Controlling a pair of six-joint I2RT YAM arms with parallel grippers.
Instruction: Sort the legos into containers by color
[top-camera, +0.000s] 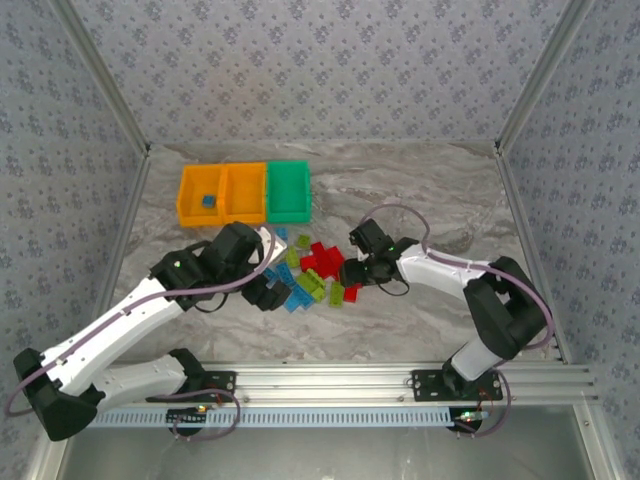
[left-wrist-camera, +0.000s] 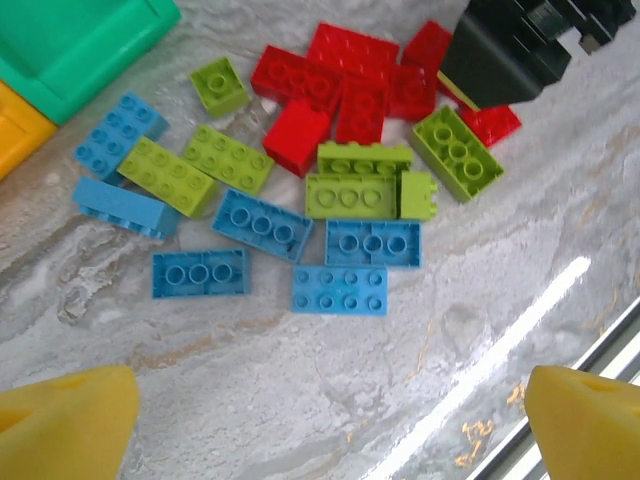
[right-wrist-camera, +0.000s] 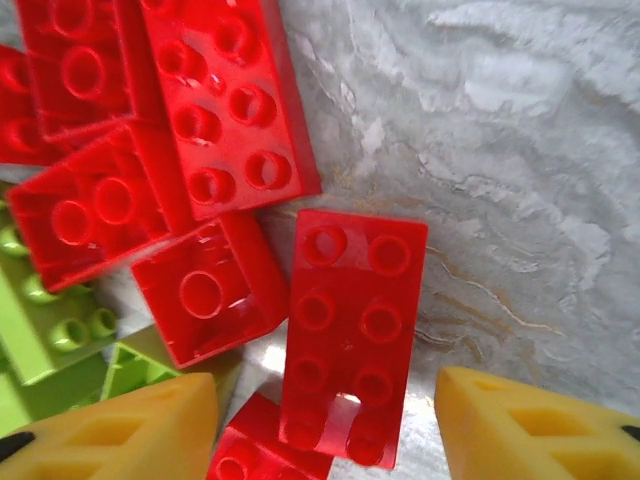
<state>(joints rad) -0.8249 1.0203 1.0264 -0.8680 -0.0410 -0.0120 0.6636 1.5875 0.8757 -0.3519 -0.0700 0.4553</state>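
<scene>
The legos lie in a loose pile of blue, lime green and red bricks at mid-table. The containers stand behind them: two orange bins and a green bin; a blue brick lies in the leftmost orange one. My left gripper hovers at the pile's near left side. It is open wide over bare table, just short of a blue brick. My right gripper is low over the red bricks. It is open, straddling a red eight-stud brick with a gap on each side.
Patterned walls close the table on three sides. A metal rail runs along the near edge. In the left wrist view the right gripper's black body hangs over the red bricks and the green bin's corner sits at top left.
</scene>
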